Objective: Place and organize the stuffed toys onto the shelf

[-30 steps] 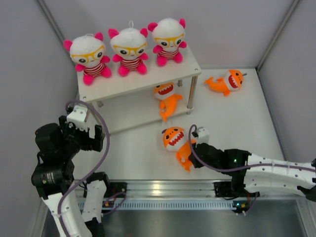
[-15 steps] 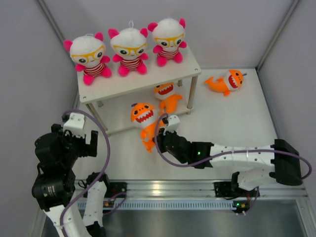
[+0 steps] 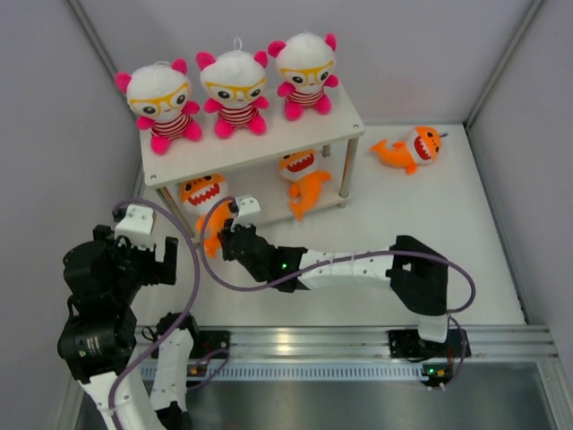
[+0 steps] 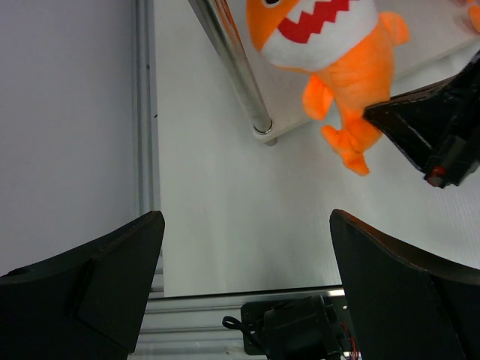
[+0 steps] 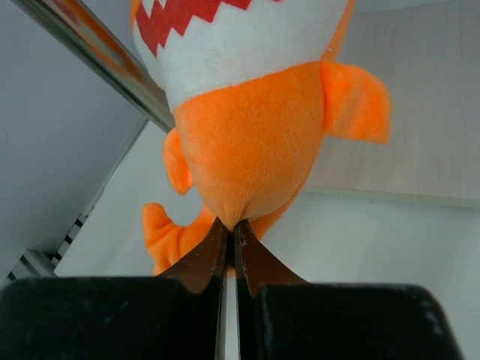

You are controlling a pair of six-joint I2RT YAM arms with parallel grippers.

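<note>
The stuffed toys are nearly all shelved, and the one in hand is an orange shark (image 5: 255, 142), pinched at the base of its body just above the tail by the right gripper (image 5: 229, 229). The fingertips are clenched on a fold of plush with almost no gap between them.

Outward from that grip, the shark stands upright with its toothy mouth up, just beside the shelf's front left leg (image 4: 236, 67). Its head is over the left end of the lower tier (image 3: 260, 204) and its tail hangs past the board's front edge. Whether it already rests on the board I cannot tell.

A second shark (image 3: 300, 175) is further right on the same tier. A third shark (image 3: 410, 148) lies well apart on the table (image 3: 403, 233), right of the shelf (image 3: 260, 148). Three bears (image 3: 235, 94) sit in a row on the top tier.

The left gripper (image 4: 244, 262) hangs near the table's left edge, spread wide and holding nothing.

The step in hand looks like seating this shark on the lower tier. The next move is to release it about where it is.
</note>
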